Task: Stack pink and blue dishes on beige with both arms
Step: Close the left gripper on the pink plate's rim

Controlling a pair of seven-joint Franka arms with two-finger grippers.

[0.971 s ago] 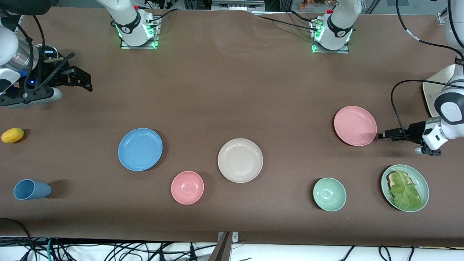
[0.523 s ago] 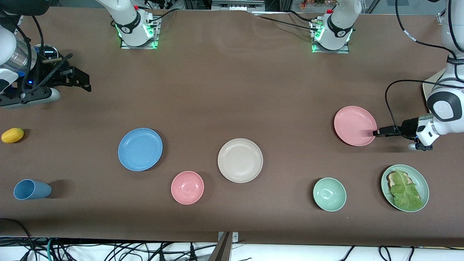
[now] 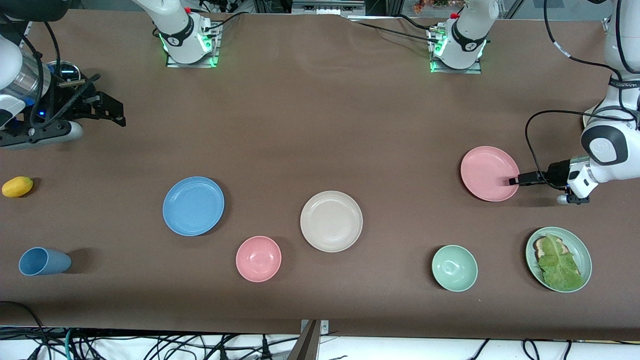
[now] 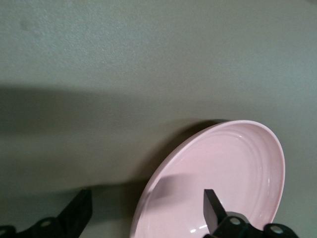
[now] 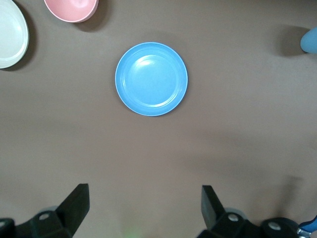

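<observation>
The pale pink plate (image 3: 490, 173) lies flat toward the left arm's end of the table. My left gripper (image 3: 514, 181) is low at its rim and open. In the left wrist view my left gripper (image 4: 146, 212) stands astride the rim of the pink plate (image 4: 233, 163), one finger over the inside and one outside. The blue plate (image 3: 193, 205) lies toward the right arm's end, and the beige plate (image 3: 331, 221) lies near the middle. My right gripper (image 3: 102, 109) hangs open and empty over bare table, and its wrist view shows the blue plate (image 5: 151, 79) below.
A pink bowl (image 3: 258, 258) and a mint bowl (image 3: 454, 268) sit nearer the front camera than the plates. A green plate (image 3: 528, 255) holds toast and lettuce. A blue cup (image 3: 44, 261) and a yellow fruit (image 3: 17, 186) lie at the right arm's end.
My left gripper has slid in toward the pink plate until its fingers straddle the rim. The right arm has barely moved.
</observation>
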